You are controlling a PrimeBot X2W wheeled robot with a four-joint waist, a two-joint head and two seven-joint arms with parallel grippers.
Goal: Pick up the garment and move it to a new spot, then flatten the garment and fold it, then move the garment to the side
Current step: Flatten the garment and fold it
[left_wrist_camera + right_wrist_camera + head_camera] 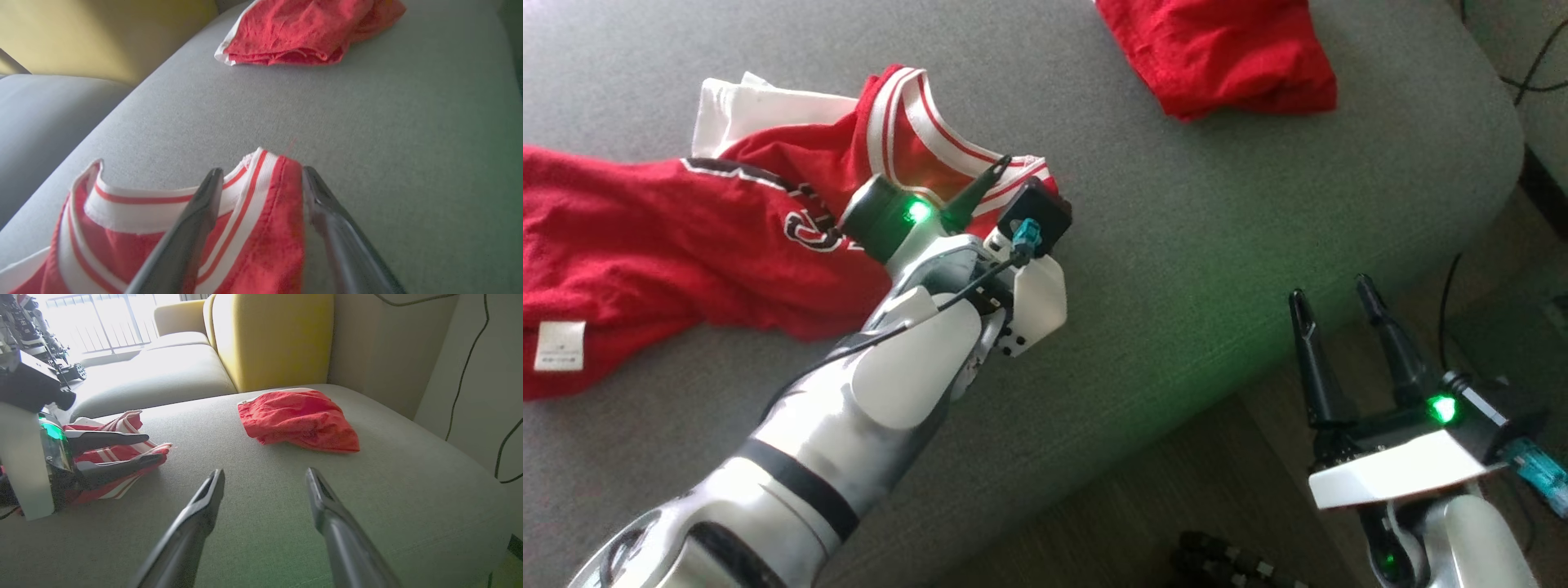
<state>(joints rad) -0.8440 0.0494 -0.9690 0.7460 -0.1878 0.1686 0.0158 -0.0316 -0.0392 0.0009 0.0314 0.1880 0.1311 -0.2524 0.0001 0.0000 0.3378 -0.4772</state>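
The jersey [645, 237] is red, with white trim carrying thin red stripes, black lettering outlined in white and a white label [560, 345]; the cloth [1225, 53] is red too, with a white edge. The cushion [1176, 229] is grey and the backrest [269, 339] mustard yellow. The left gripper [262, 170] and right gripper [1330, 287] have dark grey fingers, white housings and green lights.

The red jersey [645, 237] runs off the left edge of the head view; its white label [560, 345], lower left, is too small to read. The left arm [890, 384] covers part of its black lettering [805, 224]. One finger of the left gripper [1018, 176] hides behind the wrist camera [1037, 214]. The folded red garment [1225, 49] is cut by the top edge.
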